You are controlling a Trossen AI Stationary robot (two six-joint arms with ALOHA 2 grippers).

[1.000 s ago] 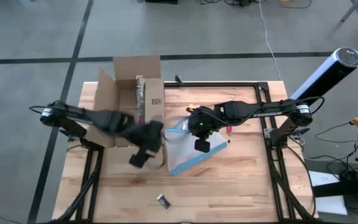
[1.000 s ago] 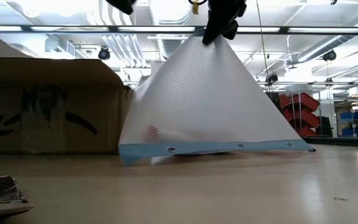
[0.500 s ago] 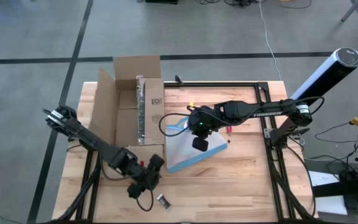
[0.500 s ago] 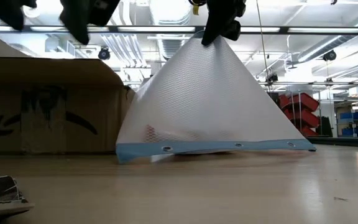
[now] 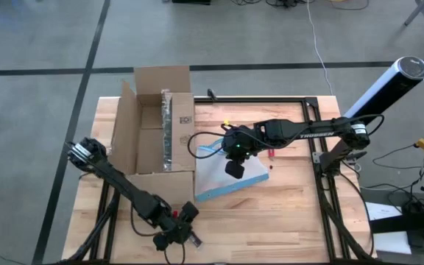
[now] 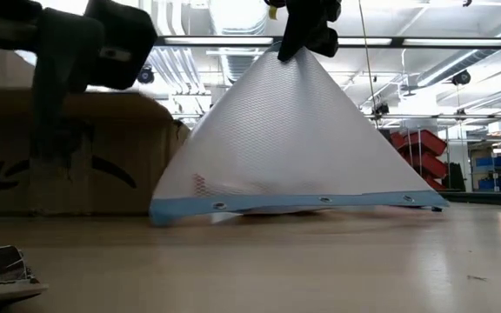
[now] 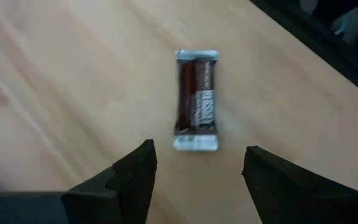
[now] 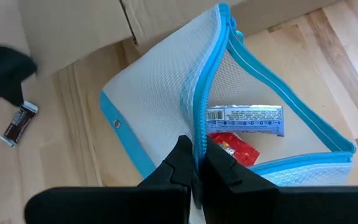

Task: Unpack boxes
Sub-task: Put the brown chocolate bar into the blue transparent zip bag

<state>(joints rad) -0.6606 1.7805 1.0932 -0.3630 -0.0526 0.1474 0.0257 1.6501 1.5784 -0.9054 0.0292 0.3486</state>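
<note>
Wooden tabletop (image 5: 285, 213) fills the middle of the high view, on a dark frame over a grey floor.

Nearest, at the lower left of the high view, the left gripper (image 5: 185, 234) hangs over the front edge of the tabletop, directly above a small dark candy bar (image 7: 196, 99) with silver ends. In the left wrist view the jaws are spread, one finger on each side of the bar and clear of it. One second ago this gripper was at the box's front wall; half a second ago it was partway to the front edge; it has since travelled the rest of the way to the bar. The low view confirms this: the arm now fills the upper left of that frame, in front of the box.

Farther back, at frame centre, the right gripper (image 5: 235, 156) has its jaws pressed together on the zipper edge of a clear mesh pouch (image 5: 230, 180) with blue trim, lifting it into a tent. The pouch's lower edge has slid slightly toward the left. Two packets show inside it in the right wrist view.

Farthest back, upper left of centre, the cardboard box (image 5: 157, 121) stands on the tabletop with flaps open, unmoved.
</note>
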